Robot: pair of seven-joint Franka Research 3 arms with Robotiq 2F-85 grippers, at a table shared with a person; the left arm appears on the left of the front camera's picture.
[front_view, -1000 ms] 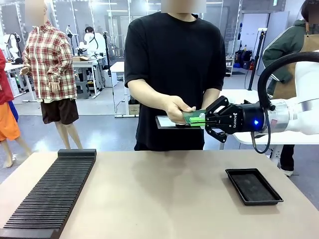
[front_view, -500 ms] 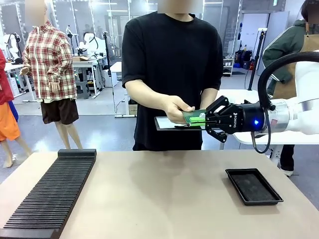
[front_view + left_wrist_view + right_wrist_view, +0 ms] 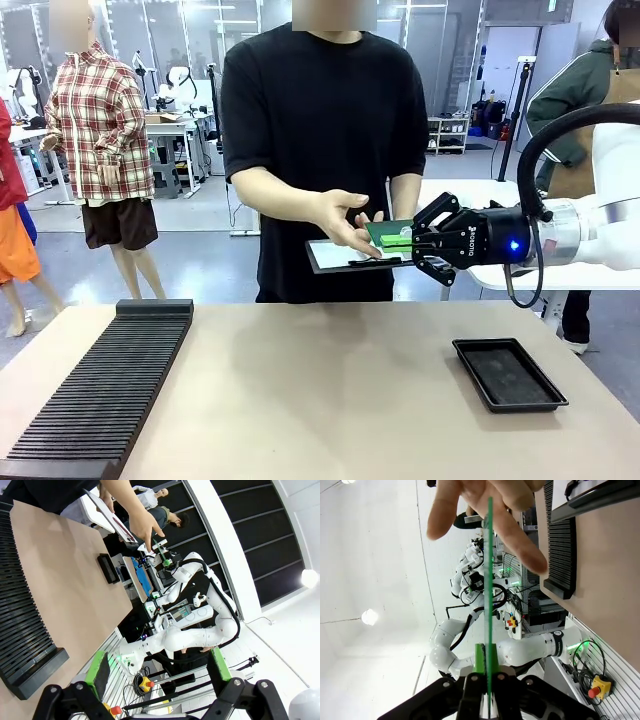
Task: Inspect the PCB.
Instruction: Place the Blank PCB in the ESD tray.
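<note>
Right gripper (image 3: 402,240) is clamped on one end of the green PCB (image 3: 386,234), holding it out level in the air above the table (image 3: 300,400) and well clear of the black tray (image 3: 508,374). I'd guess that is so the person opposite can look it over. Along the wrist, the board runs edge-on straight out from between the green pads. The right arm reaches in horizontally from the side. The person's hand (image 3: 345,218) is open at the board's free end, touching or not I can't tell, with a clipboard (image 3: 335,256) held just below. Left gripper (image 3: 157,670) hangs spread wide, holding nothing.
</note>
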